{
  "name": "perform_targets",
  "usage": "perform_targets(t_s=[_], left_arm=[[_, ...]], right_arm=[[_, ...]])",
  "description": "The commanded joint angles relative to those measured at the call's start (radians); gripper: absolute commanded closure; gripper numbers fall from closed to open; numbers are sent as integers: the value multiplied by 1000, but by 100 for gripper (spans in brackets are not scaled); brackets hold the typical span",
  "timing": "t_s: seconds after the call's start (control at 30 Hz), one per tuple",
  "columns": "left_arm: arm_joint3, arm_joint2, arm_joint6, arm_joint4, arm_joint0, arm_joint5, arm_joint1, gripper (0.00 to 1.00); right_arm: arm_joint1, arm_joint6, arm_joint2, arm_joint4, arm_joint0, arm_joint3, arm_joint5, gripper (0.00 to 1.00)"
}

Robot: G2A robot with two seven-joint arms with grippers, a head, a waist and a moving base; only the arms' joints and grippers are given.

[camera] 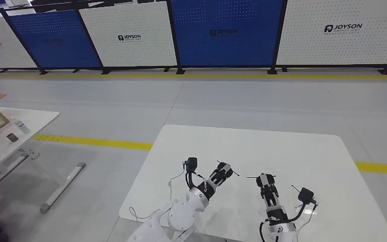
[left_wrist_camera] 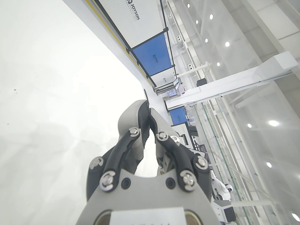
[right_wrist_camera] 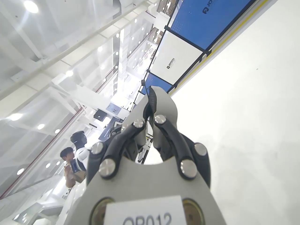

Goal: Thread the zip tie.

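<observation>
Over the white desk [camera: 302, 145] you have two claws: left claw [left_wrist_camera: 148, 107] clenched on a thin black zip tie [left_wrist_camera: 145, 95], right claw [right_wrist_camera: 152, 94] clenched on a second zip tie [right_wrist_camera: 144, 86]. Only part of each strip is hidden between the fingers [left_wrist_camera: 131, 118].

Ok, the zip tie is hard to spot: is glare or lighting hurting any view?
Top view: even light, a small glare spot on the table near the right arm. Left wrist view: table bright white, tie dark against it. Right wrist view: ceiling lamps glare, tie distinct.
</observation>
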Motion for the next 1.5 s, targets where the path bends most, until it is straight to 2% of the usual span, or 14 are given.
perform_targets(t_s=[0.0,0.07,0.13,0.27,0.33,0.53,0.73,0.87,1.23,1.47], left_arm=[[0,0,0,0,0,0,0,100],[-1,-2,9,2,0,-4,-1,100],[-1,1,67,70,1,1,-3,100],[1,18,164,144,11,-2,-12,100],[5,29,138,145,15,-2,-14,100],[5,29,138,145,15,-2,-14,100],[5,29,138,145,15,-2,-14,100],[5,29,138,145,15,-2,-14,100],[5,29,138,145,15,-2,-14,100],[5,29,138,145,15,-2,-14,100]], right_arm=[[0,0,0,0,0,0,0,100],[0,0,0,0,0,0,0,100],[0,0,0,0,0,0,0,100],[0,0,0,0,0,0,0,100],[0,0,0,0,0,0,0,100],[-1,5,2,1,1,0,3,100],[-20,74,-22,-1,31,6,80,100],[-34,95,-27,39,47,13,82,100],[-39,99,-8,46,42,12,85,100],[-61,101,-20,38,68,36,105,100]])
